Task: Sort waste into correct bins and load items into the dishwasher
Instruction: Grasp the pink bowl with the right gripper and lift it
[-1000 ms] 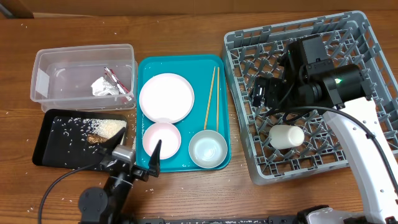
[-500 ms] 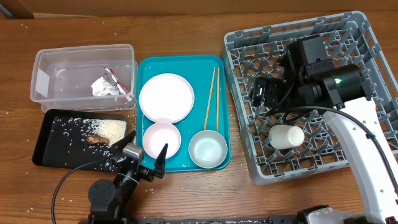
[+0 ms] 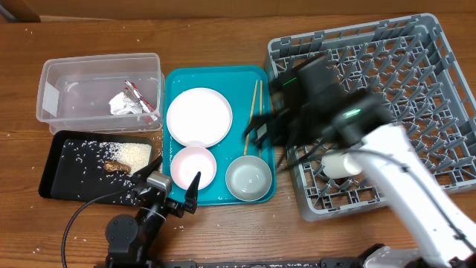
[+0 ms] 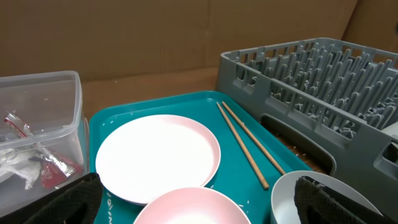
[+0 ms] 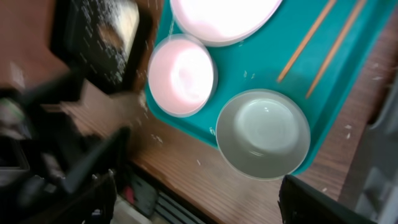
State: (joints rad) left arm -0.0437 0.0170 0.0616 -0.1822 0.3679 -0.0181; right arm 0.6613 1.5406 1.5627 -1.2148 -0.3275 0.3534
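Note:
On the teal tray lie the round plate (image 3: 198, 116), a pinkish bowl (image 3: 193, 165), a grey-white bowl (image 3: 248, 179) and the chopsticks (image 3: 251, 115). The white cup (image 3: 342, 164) lies in the grey dish rack (image 3: 416, 89). The clear tub (image 3: 100, 74) holds the red wrapper (image 3: 141, 97) and white paper (image 3: 123, 104). The black tray (image 3: 67, 175) holds rice (image 3: 130, 152) and the brown lump (image 3: 115, 165). My left gripper (image 3: 178, 197) is open and empty at the tray's front edge, facing the pinkish bowl (image 4: 186, 208). My right gripper (image 3: 259, 135) is open and empty above the grey-white bowl (image 5: 262, 134).
The teal tray (image 3: 264, 89) sits between the tub and the rack. Loose rice grains dot the wooden table near the black tray's front. The rack wall (image 4: 298, 130) stands close to the tray's right side. A cable trails from the left arm at the table's front.
My right arm has swung left from above the rack to above the tray's right side, blurred with motion. My left gripper lowered slightly earlier, then stayed still.

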